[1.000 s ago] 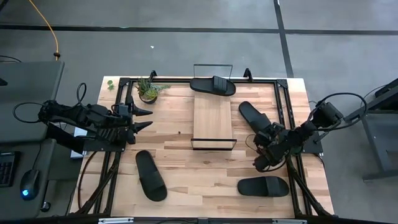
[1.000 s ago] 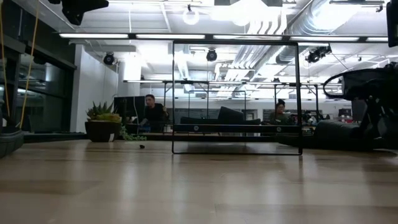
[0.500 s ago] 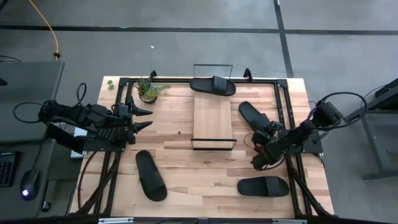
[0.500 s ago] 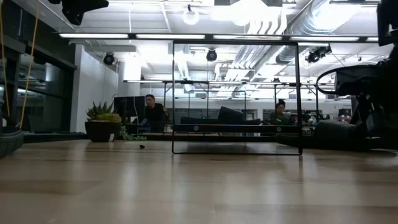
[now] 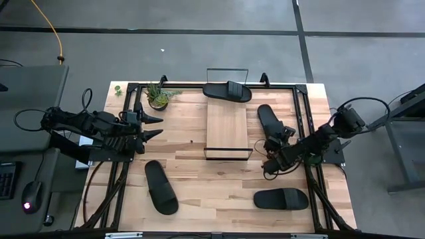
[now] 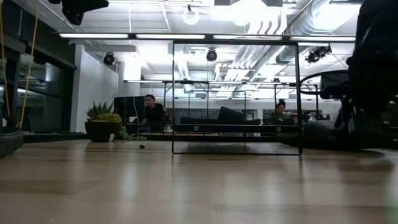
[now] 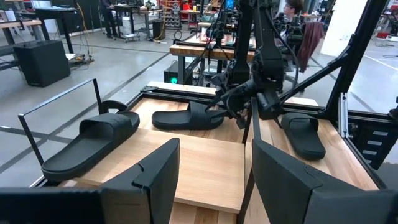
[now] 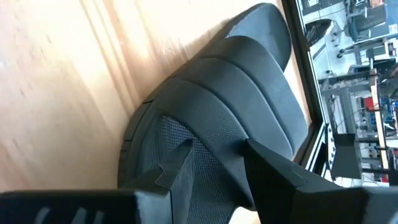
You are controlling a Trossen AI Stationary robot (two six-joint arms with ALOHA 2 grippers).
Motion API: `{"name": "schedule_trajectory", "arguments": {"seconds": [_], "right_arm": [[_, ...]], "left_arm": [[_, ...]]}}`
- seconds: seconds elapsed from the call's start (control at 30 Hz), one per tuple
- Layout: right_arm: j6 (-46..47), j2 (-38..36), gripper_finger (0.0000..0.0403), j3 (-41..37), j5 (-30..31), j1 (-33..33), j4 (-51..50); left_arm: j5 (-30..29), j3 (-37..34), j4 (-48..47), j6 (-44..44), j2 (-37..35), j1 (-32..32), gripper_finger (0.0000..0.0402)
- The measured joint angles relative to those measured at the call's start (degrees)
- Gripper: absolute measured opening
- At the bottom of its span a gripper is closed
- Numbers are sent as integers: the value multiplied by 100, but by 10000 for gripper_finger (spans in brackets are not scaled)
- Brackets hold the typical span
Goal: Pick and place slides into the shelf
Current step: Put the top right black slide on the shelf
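Four black slides show in the high view. One (image 5: 227, 91) lies across the far end of the shelf (image 5: 228, 126), by its wire rail. One (image 5: 161, 187) lies near-left and one (image 5: 281, 198) near-right on the table. The fourth (image 5: 270, 121) lies right of the shelf, with my right gripper (image 5: 273, 146) part open at its near end. The left wrist view shows this slide (image 7: 186, 117) flat on the table. My left gripper (image 5: 153, 127) hangs open at the table's left side, touching nothing. My right gripper is at the slide's near end (image 8: 186, 134), just behind the ribbed strap (image 8: 249, 87). One finger (image 8: 177, 165) lies over the textured footbed and the other (image 8: 273, 177) stands by the strap's side. The fingers come low from the near-right. The sole rests on the table.
A small potted plant (image 5: 158, 96) stands at the far-left corner. Black frame rails (image 5: 302, 113) run along the table's edges. Bare wood lies between the shelf and the left arm. People sit in the room beyond the table (image 6: 152, 109).
My right gripper has moved toward the shelf and a little toward the far edge. The slide by it has turned on the table: it lay slanted and now lies more nearly along the near-far line, closer to the shelf.
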Motion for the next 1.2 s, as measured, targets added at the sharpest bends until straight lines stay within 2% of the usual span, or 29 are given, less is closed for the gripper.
{"name": "schedule_trajectory", "arguments": {"seconds": [0.47,0.6,0.83,1.2], "right_arm": [[117,-1,127,0,220,-367,41],[115,-1,100,0,223,-378,125],[113,0,10,0,227,-376,211],[673,-16,1,0,322,-374,-103]], "left_arm": [[0,-2,4,92,0,0,184],[0,-2,4,94,0,0,184],[0,-1,4,106,0,1,184],[-1,-2,6,107,0,1,184]]}}
